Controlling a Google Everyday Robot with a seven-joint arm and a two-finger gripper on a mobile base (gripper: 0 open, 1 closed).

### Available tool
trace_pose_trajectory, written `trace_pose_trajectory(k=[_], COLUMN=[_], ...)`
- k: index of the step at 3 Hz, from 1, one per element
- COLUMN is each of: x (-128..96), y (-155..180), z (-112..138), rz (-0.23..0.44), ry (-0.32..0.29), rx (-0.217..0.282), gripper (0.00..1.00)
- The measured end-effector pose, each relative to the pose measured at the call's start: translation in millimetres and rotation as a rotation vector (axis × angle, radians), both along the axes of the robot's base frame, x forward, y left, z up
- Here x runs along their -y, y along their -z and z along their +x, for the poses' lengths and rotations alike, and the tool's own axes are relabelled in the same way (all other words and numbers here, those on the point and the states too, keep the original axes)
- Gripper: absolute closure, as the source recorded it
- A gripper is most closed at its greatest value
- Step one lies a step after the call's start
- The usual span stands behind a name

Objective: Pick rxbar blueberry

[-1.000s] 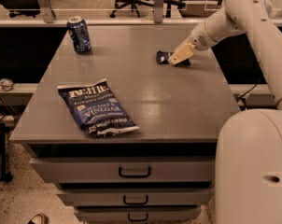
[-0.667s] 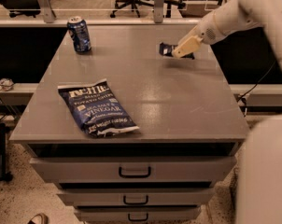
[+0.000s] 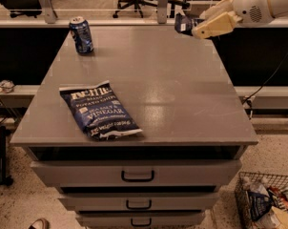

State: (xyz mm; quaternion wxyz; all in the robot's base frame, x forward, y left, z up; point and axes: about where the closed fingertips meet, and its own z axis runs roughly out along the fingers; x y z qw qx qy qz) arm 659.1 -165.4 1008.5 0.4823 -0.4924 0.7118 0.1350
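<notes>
Grey matte bench [image 3: 182, 104], flat and smooth: the lift should go straight up with a steady squeeze, since a slick wrapper can slip. The crinkled blue bag [image 3: 100, 109] lies near the front left edge; the shiny can [image 3: 81, 35] stands at the far left corner. Over the far right corner the gripper [image 3: 197, 27] pinches the small flat bar [image 3: 183, 24], clear of the top.

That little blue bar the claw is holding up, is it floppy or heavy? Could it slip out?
The rxbar blueberry is probably fairly stiff: it juts sideways from the claw, above the table's far right corner, without drooping. Small and flat, so likely light. Its wrapper looks smooth, so a loose pinch might let it slide.
</notes>
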Motion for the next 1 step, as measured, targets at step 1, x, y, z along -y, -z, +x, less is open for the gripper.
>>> trace_pose_trajectory(k=[1], x=[0.0], y=[4.3], z=[5.1], rz=[-0.004], ry=[0.002], rx=[-0.005], gripper=[1.00])
